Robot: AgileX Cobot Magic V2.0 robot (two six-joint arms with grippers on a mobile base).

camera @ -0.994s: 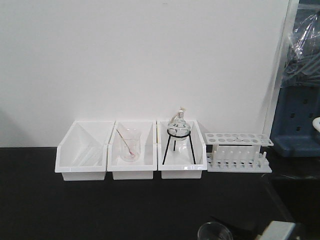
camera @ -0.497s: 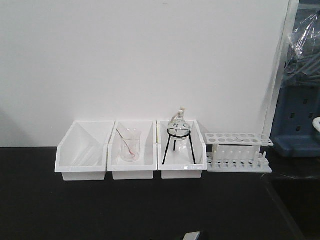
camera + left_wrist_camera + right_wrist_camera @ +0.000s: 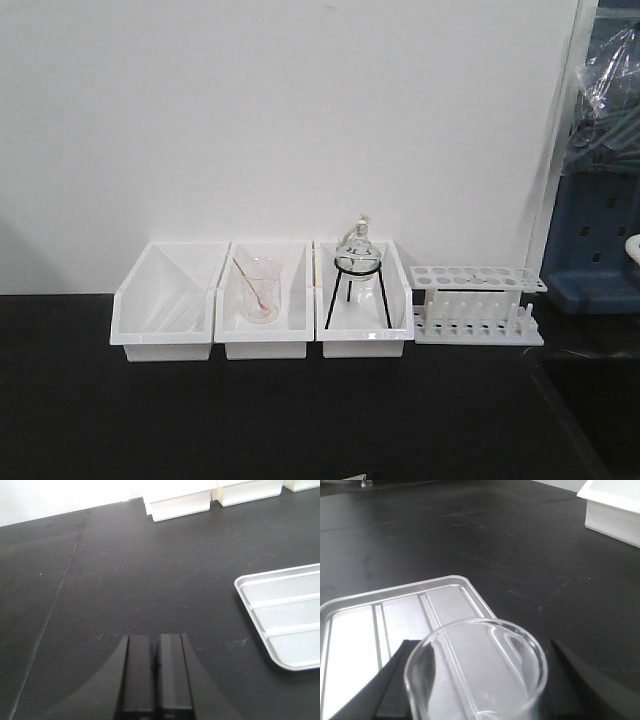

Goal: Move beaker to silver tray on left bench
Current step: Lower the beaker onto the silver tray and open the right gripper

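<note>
Your left gripper (image 3: 155, 662) sits at the bottom of the frame, its two black fingers (image 3: 138, 672) pressed flat together with nothing between them, poised over the matte black benchtop (image 3: 125, 575). Off to your right, the ribbed silver metal tray (image 3: 285, 622) lies flat on the bench, cut off by the frame edge. Up top, the bases of the white plastic bins (image 3: 180, 502) line the back against the white wall (image 3: 60, 495).

beaker (image 3: 476, 672): out of view | silver tray (image 3: 285, 617): right side cut off
</note>
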